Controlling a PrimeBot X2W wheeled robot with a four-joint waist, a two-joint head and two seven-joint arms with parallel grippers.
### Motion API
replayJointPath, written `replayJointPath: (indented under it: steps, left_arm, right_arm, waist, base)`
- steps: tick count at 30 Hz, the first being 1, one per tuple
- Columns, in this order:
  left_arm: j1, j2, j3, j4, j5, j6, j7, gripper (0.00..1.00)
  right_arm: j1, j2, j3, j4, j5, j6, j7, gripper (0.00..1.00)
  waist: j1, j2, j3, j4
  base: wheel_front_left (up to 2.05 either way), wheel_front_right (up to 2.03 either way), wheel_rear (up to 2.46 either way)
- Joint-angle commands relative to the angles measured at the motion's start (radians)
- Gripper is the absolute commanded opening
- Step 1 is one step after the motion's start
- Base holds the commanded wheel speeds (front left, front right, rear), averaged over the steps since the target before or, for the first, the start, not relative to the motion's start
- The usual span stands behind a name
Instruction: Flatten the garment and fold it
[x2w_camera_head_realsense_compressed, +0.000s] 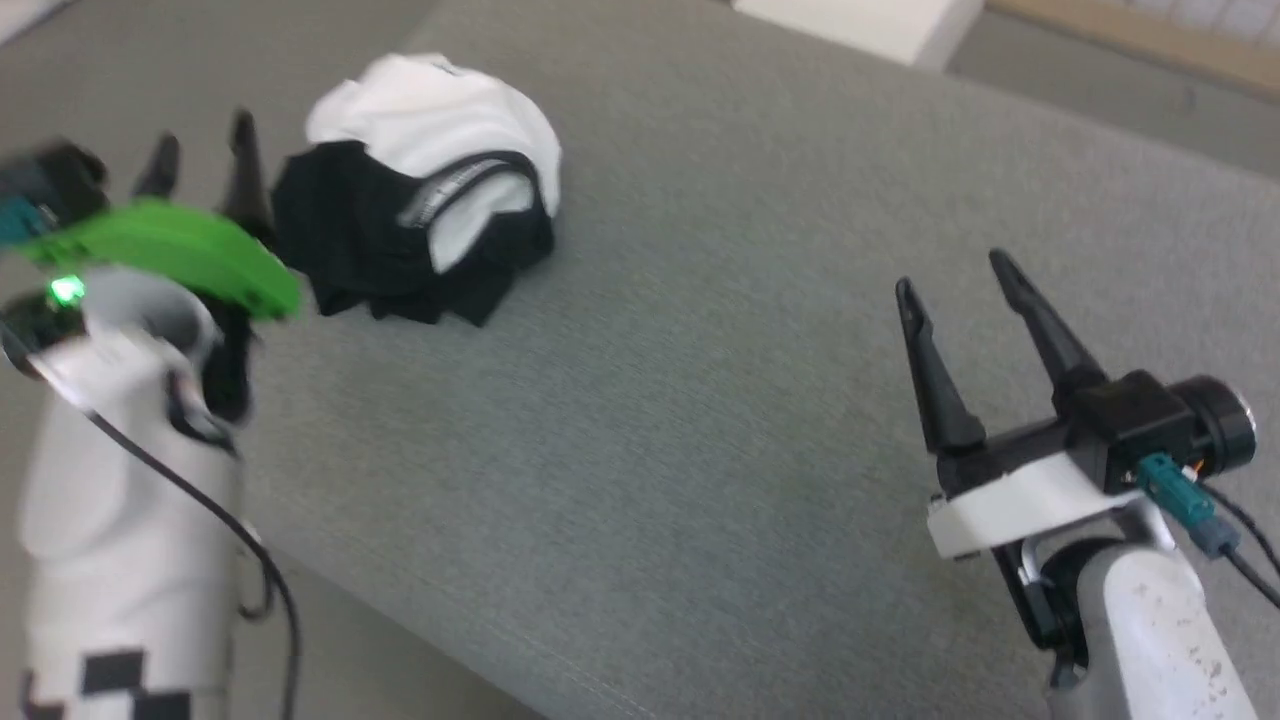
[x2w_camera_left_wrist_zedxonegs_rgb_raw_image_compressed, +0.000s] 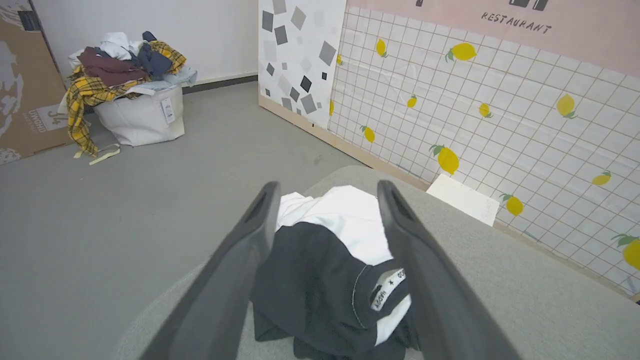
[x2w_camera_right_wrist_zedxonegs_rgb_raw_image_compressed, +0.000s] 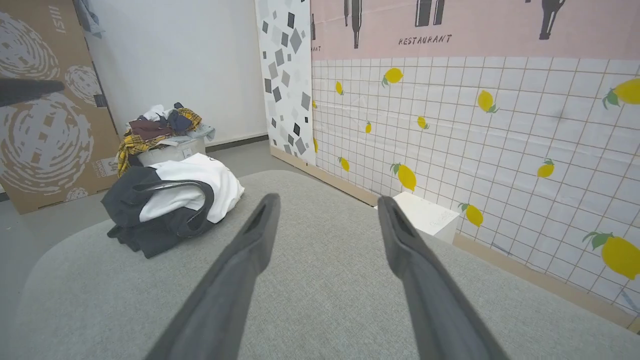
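The garment (x2w_camera_head_realsense_compressed: 420, 190) lies crumpled at the far left of the table (x2w_camera_head_realsense_compressed: 700, 400), just ahead of the left tool (x2w_camera_head_realsense_compressed: 203, 135), fingers spread, while the right tool (x2w_camera_head_realsense_compressed: 952, 275), likewise spread, hovers well apart

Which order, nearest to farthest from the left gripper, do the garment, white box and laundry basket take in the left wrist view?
1. Garment: straight ahead, framed by the open left gripper.
2. White box: to the right, just past the table edge.
3. Laundry basket: far upper left, well beyond the table.
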Motion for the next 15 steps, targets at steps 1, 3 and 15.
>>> replayJointPath:
  steps: [1,3,15]
  left_arm:
    - [-0.041,0.016,0.007,0.026,-0.027,-0.017,0.038,1.00]
    - [-0.088,0.038,0.019,0.063,-0.057,-0.028,0.100,1.00]
    - [-0.122,0.124,0.074,0.218,-0.206,0.016,0.519,1.00]
  right_arm:
    - [-0.026,-0.005,0.002,-0.010,-0.009,-0.002,0.002,1.00]
    - [-0.047,-0.011,0.001,-0.014,-0.010,-0.002,-0.001,1.00]
    - [-0.095,-0.008,-0.005,-0.012,-0.004,-0.002,-0.037,1.00]
  waist:
    - [-0.0001,0.0110,0.275,-0.224]
    - [-0.0001,0.0110,0.319,-0.254]
    - [-0.0001,0.0110,0.424,-0.369]
  base:
    - [0.00,0.00,0.00]
    - [0.00,0.00,0.00]
    - [0.00,0.00,0.00]
